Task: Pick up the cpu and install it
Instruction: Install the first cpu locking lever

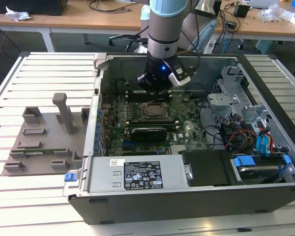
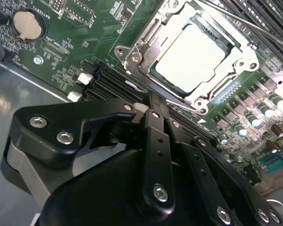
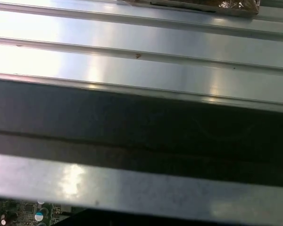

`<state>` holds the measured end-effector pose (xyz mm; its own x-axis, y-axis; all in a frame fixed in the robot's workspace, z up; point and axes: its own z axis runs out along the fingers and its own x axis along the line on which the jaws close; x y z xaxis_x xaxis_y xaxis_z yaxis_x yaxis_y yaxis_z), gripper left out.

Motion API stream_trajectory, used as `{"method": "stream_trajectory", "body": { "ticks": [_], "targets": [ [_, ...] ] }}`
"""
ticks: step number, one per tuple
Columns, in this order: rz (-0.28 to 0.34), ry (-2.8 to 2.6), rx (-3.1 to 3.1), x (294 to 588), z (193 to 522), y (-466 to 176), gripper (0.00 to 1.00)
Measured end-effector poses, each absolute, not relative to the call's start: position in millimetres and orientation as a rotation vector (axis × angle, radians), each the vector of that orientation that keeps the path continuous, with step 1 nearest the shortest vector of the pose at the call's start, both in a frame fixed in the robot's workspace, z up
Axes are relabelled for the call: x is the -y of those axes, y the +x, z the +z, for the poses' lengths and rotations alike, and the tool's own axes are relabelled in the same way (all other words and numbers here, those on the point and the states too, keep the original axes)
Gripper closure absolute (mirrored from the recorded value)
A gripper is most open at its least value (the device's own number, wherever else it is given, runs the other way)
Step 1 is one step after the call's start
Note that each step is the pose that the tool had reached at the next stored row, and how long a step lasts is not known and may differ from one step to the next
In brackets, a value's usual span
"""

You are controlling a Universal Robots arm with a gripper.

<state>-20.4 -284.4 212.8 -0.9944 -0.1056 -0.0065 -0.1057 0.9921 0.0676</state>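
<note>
CPU [image 2: 191,59] sits in socket [image 2: 132,56], frame edges round it. End effector [image 1: 155,88] hovers just above, inside case [image 1: 187,196]; grip state can't tell. Slatted worktop [image 1: 39,206] surrounds.

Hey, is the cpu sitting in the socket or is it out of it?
In. In the second wrist view the cpu lies flat inside the socket frame, apart from the gripper.

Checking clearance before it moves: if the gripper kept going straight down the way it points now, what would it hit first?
Most likely the motherboard beside the socket where the cpu sits; depth is unclear, so the socket frame could come first.
</note>
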Motion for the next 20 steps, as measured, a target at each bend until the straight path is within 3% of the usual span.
{"method": "stream_trajectory", "body": {
  "ticks": [20],
  "targets": [
    [0.066, -0.166, -3.136, 285.5, 199.1, -11.5, 0.89]
  ]
}}
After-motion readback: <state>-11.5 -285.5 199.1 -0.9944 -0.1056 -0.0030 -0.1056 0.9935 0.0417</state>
